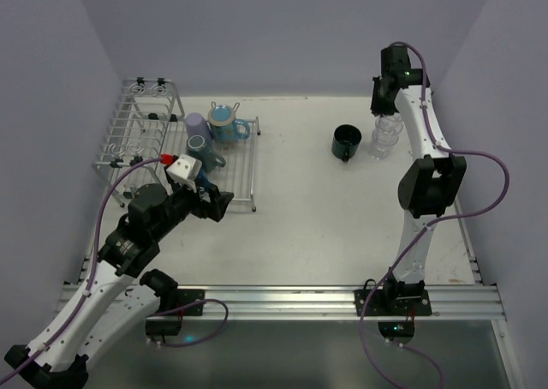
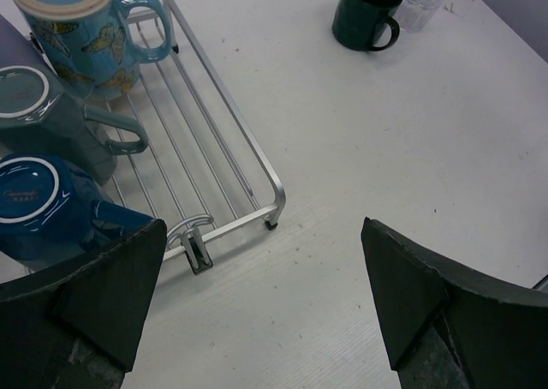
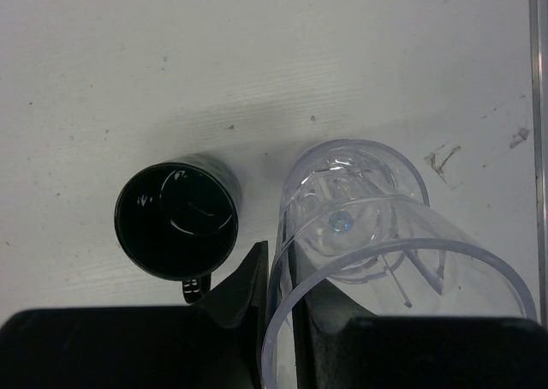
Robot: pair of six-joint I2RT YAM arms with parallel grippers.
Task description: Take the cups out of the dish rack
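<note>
Okay, unloading is looking partway done. Three cups are toward the desk's far right corner: the dark teal mug and, just beside it on the right-edge side, two clear ribbed glasses, one held in my right jaws over the other.

Four more are sitting on the flat grid of the dish rack at the far left corner: the lavender cup, the butterfly mug, the grey-teal mug and the blue mug, which is bottom-up.

I am holding the upper glass in my right jaws. One finger is outside its near wall and the other seems to be inside, seen through the glass. The gap is narrow, and I am pinching the wall. Judging by that, I am in the set-down step for the glass.

My left jaws are spread wide and carrying nothing. They are hovering high by the rack's near right corner, with the blue mug just beside my left finger.

Next move, as I judge it:
- **Right jaws:** let go fully and rise straight up, so I am not tipping the glass into the teal mug.
- **Left jaws:** shift toward the left edge to straddle the blue mug, press together on it and lift it clear of the wires before carrying it rightward.
</note>
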